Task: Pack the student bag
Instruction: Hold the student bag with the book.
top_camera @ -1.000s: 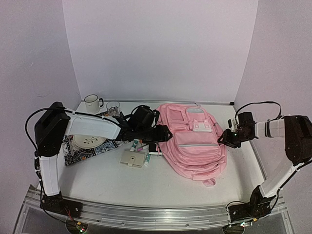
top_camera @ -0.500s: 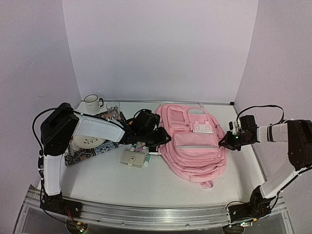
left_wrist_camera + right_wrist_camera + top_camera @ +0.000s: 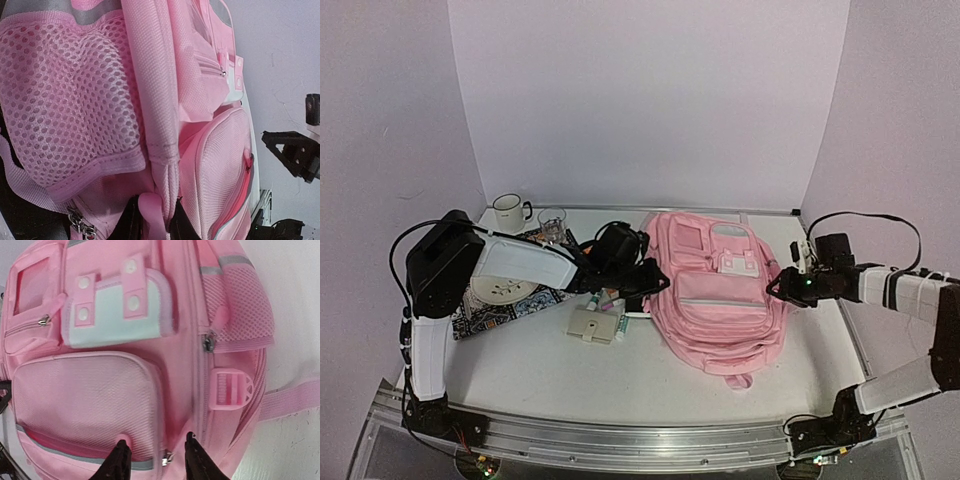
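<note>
Fingers of the left gripper (image 3: pixel 156 212) are pinched together on a narrow fold of pink fabric at the left edge of the student bag (image 3: pixel 720 300), just beside its mesh side pocket (image 3: pixel 75 100). The right gripper (image 3: pixel 155 440) has its fingers apart over the bag's right side, with a zip pull (image 3: pixel 166 458) showing between them; whether the tips touch the cloth cannot be told. The bag lies flat, front pockets up, at the middle-right of the table (image 3: pixel 530 370), held by the left gripper only and nearly where it lay a second ago. Since then the left arm's elbow has swung nearer the plate (image 3: pixel 503 290) and the right forearm has dropped flatter, reaching in from the right edge of the view; both grippers have kept to the same edges of the bag. Left of the bag sit small tubes (image 3: pixel 605 298) and a beige case (image 3: pixel 595 325), close to the left gripper; further left are a patterned mat (image 3: pixel 485 312) under the plate, a glass (image 3: pixel 552 222) and a mug (image 3: pixel 507 212). The bag's right side comes near the table's right edge and its top near the back wall. Bare tabletop lies in front of the bag, toward the arm bases.
</note>
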`<action>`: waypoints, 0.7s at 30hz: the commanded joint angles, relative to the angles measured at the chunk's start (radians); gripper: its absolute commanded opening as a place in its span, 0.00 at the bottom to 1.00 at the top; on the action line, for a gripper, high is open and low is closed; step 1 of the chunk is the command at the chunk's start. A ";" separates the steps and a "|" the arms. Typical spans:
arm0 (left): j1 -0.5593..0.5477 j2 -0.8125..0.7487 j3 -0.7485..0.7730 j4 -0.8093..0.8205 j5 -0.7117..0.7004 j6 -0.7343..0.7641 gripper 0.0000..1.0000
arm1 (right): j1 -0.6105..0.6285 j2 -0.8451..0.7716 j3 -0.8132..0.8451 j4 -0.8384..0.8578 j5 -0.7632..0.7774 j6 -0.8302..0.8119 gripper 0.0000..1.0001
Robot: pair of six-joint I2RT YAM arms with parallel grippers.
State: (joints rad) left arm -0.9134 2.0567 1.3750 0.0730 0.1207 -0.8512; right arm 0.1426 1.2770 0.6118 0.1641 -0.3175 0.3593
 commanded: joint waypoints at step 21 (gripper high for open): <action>-0.002 -0.064 0.085 0.096 0.042 -0.329 0.00 | 0.801 0.318 0.391 0.004 0.588 -0.033 0.69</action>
State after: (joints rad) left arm -0.9137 2.0563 1.4028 0.0883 0.1630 -1.1188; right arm 0.9129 1.5055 0.9396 0.1877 0.1288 0.3225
